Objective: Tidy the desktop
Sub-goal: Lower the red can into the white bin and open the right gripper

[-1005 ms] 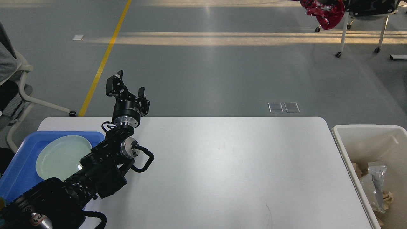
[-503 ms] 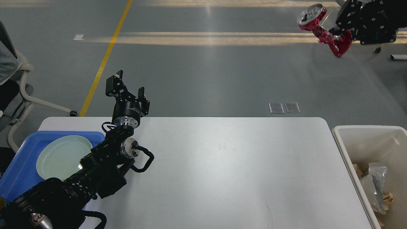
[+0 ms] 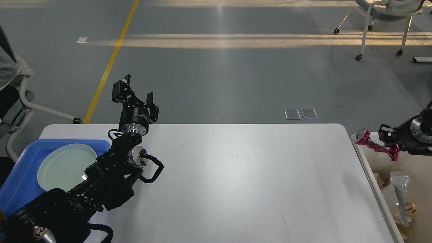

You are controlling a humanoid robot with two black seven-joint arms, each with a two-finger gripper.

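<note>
The desktop [image 3: 236, 175] is a large white tabletop with nothing lying on its middle. My left gripper [image 3: 137, 90] stands raised over the far left edge, its two fingers apart with nothing between them. From the right edge comes my right gripper [image 3: 386, 143], shut on a crumpled red can [image 3: 373, 144] with a silver end. The can hangs just above the left rim of the off-white bin [image 3: 413, 165], at the desktop's far right corner.
At the left sits a blue tray [image 3: 20, 175] holding a pale green plate [image 3: 60, 165], partly covered by my left arm. The bin holds clear plastic wrap and tan scraps [image 3: 396, 195]. Chairs stand on the grey floor beyond the table.
My right arm has swung down from the top right with the red can and now holds it over the bin's left rim. The left arm has not moved.
</note>
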